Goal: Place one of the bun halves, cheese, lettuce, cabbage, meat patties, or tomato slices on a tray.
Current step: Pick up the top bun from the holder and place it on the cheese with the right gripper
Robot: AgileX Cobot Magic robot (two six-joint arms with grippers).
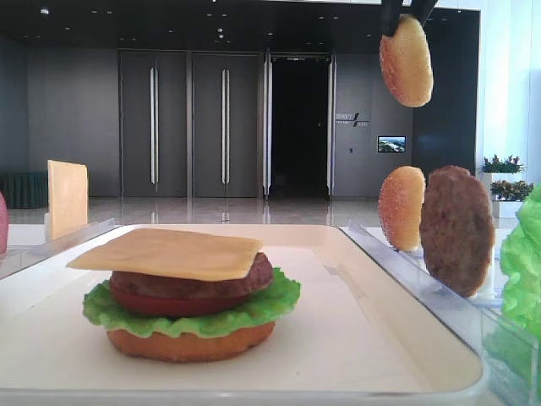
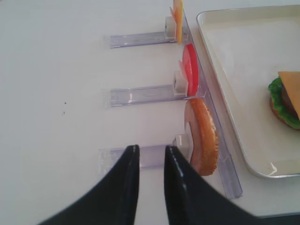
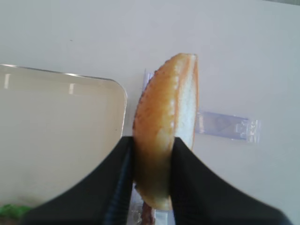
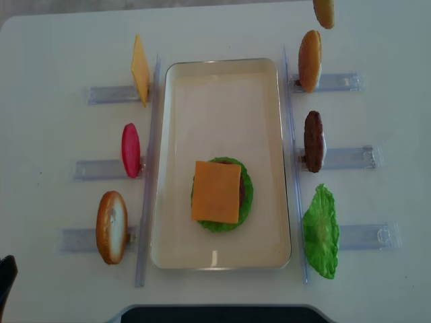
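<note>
My right gripper (image 3: 153, 143) is shut on a domed golden top bun (image 3: 166, 126), held on edge. That bun (image 1: 406, 61) hangs high beyond the far right corner of the cream tray (image 4: 222, 101), at the top edge of the overhead view. On the tray stands a stack: bottom bun (image 1: 190, 342), lettuce (image 1: 254, 309), tomato slice (image 1: 169, 304), meat patty (image 1: 194, 283) and cheese (image 1: 169, 252) on top. My left gripper (image 2: 151, 149) is partly open and holds nothing; it hovers left of the tray over a clear holder. A lettuce leaf is in view right of the tray.
Clear holders flank the tray. On the left stand a cheese slice (image 4: 139, 69), tomato slice (image 4: 130, 149) and orange-brown bun (image 4: 112, 226). On the right stand a second top bun (image 4: 310, 60), a patty (image 4: 313, 141) and a lettuce leaf (image 4: 321, 231).
</note>
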